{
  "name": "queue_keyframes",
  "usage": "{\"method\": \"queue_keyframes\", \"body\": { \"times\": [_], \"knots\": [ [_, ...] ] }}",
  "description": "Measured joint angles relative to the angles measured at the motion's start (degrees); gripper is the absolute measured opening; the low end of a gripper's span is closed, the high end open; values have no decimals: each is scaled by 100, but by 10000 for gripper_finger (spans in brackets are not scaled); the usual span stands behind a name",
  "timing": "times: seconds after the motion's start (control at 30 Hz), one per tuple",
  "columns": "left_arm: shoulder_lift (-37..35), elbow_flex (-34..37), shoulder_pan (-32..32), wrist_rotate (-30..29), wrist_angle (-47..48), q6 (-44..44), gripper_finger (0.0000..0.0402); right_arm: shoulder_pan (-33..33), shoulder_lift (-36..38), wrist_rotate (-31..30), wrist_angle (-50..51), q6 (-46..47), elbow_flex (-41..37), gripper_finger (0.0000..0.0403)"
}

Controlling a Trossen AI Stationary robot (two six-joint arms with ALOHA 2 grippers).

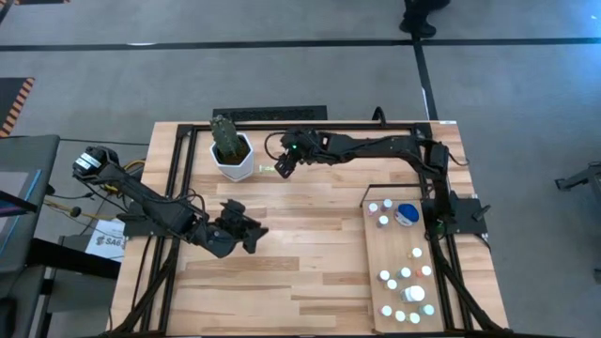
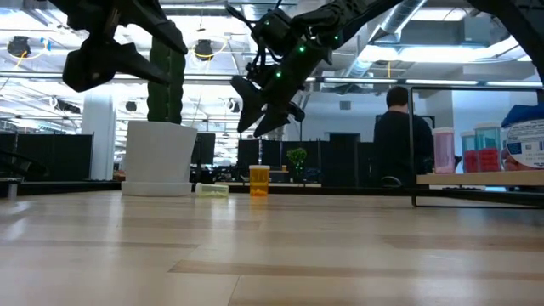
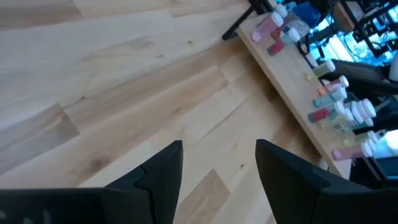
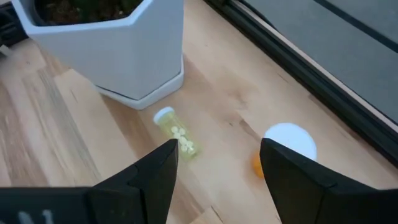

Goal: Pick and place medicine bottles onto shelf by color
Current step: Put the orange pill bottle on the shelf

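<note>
Bottles [image 4: 176,132] near cactus pot [image 4: 106,43]: two.

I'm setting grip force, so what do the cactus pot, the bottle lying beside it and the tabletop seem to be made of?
The pot looks like smooth white glazed ceramic or hard plastic: faceted walls, soft sheen. The lying bottle seems clear yellow-green plastic with a white cap; its contents show through. The tabletop is pale planked wood with visible grain and a satin finish.
</note>
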State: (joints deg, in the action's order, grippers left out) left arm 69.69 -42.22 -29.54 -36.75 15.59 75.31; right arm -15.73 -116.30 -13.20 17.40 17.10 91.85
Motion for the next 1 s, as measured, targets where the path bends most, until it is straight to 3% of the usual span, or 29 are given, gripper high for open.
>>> {"method": "queue_keyframes", "body": {
  "times": [0.2,0.4,0.77,1.0],
  "knots": [
    [0,0,0,370,0,-7,188,-19,-1,3,58,103,0,250],
    [0,0,0,625,0,-7,188,-164,-23,198,58,1319,-26,274],
    [0,0,0,647,0,-7,188,-470,-23,270,78,1231,-31,391],
    [2,0,0,647,2,-7,188,-546,-470,291,-164,1010,-12,391]
  ]
}}
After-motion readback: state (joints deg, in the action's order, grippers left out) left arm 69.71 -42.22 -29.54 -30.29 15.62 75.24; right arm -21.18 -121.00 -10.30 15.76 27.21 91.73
